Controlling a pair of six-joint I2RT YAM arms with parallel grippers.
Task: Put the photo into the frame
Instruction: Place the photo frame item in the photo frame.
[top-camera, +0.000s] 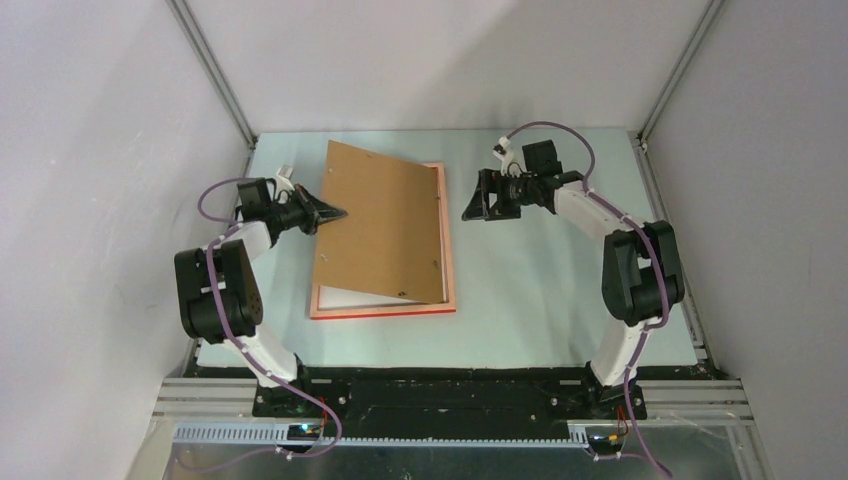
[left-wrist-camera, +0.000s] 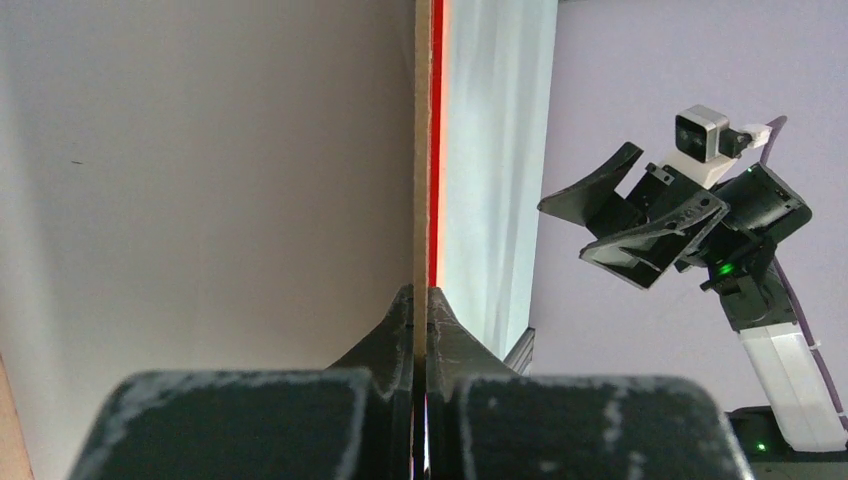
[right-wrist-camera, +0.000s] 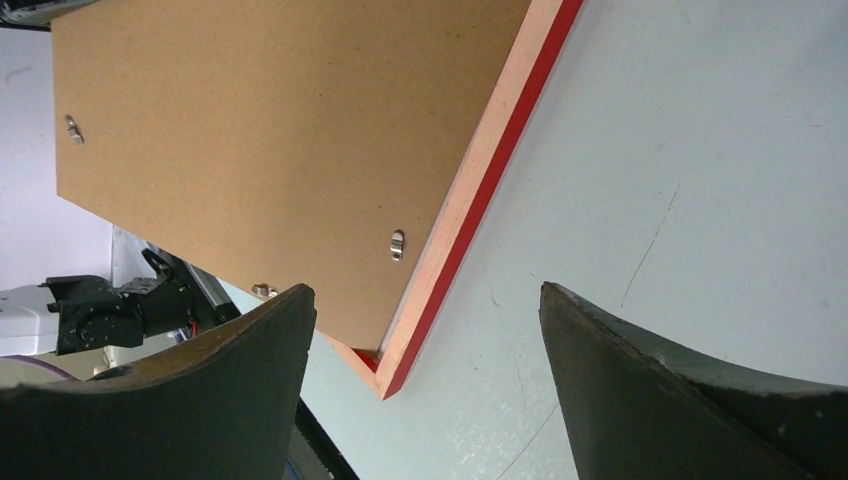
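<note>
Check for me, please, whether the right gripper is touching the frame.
Apart: the top external view shows a strip of bare table between the right gripper and the frame.

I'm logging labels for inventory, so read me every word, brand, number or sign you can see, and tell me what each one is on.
No text can be read in any view.
The board: plain brown, only small metal clips, no print.
The frame: plain red and orange-pink, no label.
The table: no markings.
The arms: no legible brand or number.
</note>
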